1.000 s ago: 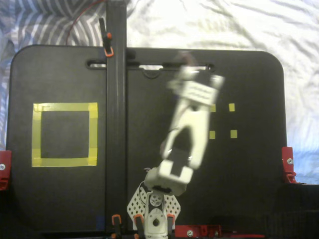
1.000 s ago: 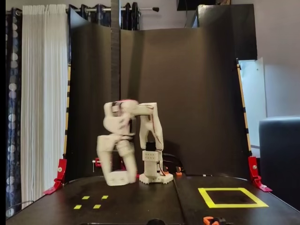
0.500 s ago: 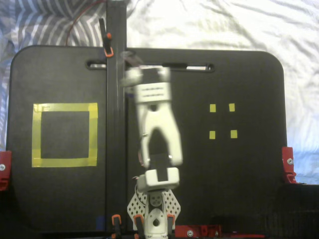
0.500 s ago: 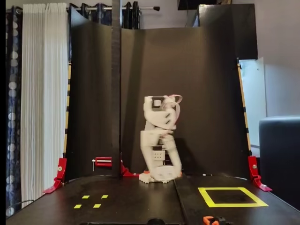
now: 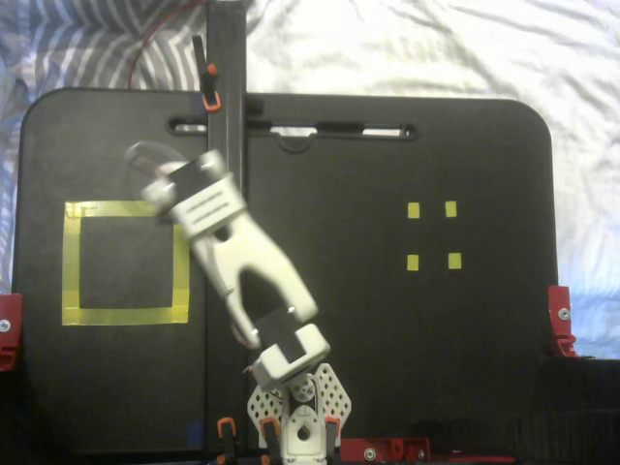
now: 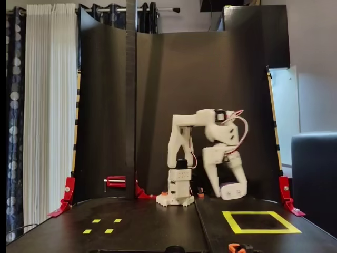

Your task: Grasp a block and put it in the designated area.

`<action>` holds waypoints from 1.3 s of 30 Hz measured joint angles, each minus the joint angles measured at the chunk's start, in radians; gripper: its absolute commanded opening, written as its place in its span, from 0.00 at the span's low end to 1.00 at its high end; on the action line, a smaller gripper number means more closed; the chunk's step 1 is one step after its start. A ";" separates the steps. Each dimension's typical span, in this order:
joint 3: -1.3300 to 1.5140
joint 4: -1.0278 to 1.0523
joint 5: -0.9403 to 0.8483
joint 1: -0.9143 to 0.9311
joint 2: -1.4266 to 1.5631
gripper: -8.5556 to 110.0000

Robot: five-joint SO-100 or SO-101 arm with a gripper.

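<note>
On the black worktop (image 6: pixel 158 226), the four small yellow tape squares (image 6: pixel 96 221) by the near left corner in a fixed view at table level stand bare; no block rests among them. Toward the near right corner lies the designated area (image 6: pixel 266 231), a square of wide yellow tape, also bare inside. Behind it the gripper (image 6: pixel 231 188) hangs fingers-down, above the surface and beyond the square's far side. It seems clenched on a white shape, judged to be the block (image 6: pixel 229 185), though the picture is too soft to show any prongs. Carrying it high would let it clear the tape before lowering. The arm's base (image 6: pixel 179 192) sits at the middle of the far edge, before a curved black backdrop (image 6: pixel 158 105).

The fixed view from above supplies the plan position that the level view lacks. It shows the gripper (image 5: pixel 145 165) as a blur over the outer top corner of the designated area (image 5: pixel 71 262), near that square's right side rather than its centre. A short reach further in looks necessary before release. Here the block cannot be made out, and height above the board cannot be judged. This view shows that the tape squares (image 5: pixel 414 210) are well apart from the arm, and that a white sheet (image 5: pixel 436 48) lies beyond the board.
</note>
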 measured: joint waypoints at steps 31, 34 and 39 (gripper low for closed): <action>0.005 -0.086 0.175 -0.252 -0.259 0.25; 0.005 -0.107 0.184 -0.253 -0.287 0.25; 0.034 -0.140 0.186 -0.279 -0.307 0.25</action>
